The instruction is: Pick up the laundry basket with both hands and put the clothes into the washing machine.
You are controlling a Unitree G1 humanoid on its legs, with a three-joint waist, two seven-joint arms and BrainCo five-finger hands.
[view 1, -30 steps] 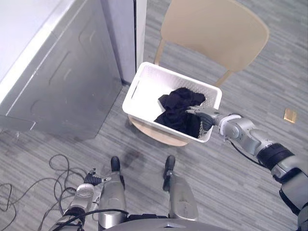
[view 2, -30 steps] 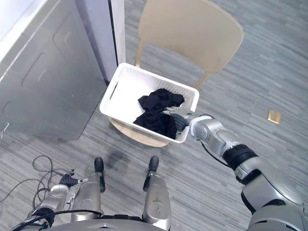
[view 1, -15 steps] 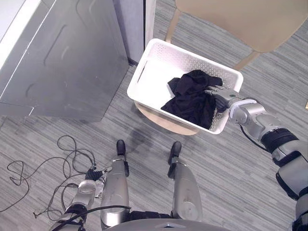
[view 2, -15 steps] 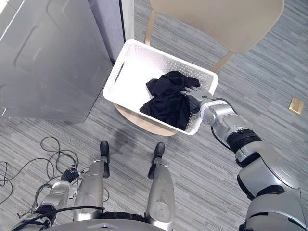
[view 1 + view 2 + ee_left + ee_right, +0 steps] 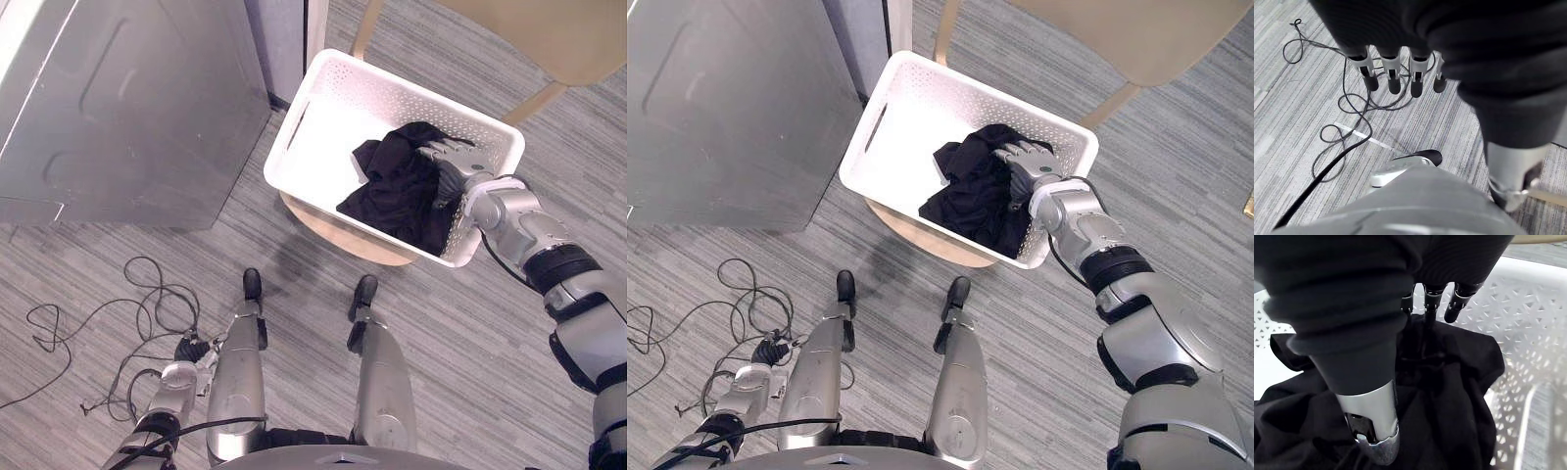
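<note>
White perforated plastic laundry basket (image 5: 411, 93) on tan wooden chair seat (image 5: 343, 235), upper centre of frame; crumpled black clothes (image 5: 397, 196) in its right half. Advice: shift right robot hand (image 5: 449, 162) from cloth to right rim, bring left to opposite rim, lift level. Right arm reaches forward, fingers straight, spread on cloth. Left robot hand (image 5: 1392, 73) hangs lower left, fingers relaxed, empty.

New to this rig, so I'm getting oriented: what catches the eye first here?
A white laundry basket sits on a pale wooden chair, black clothes heaped in it, the right hand resting open on them. A grey washing machine stands to its left; the left hand hangs low near the floor.
</note>
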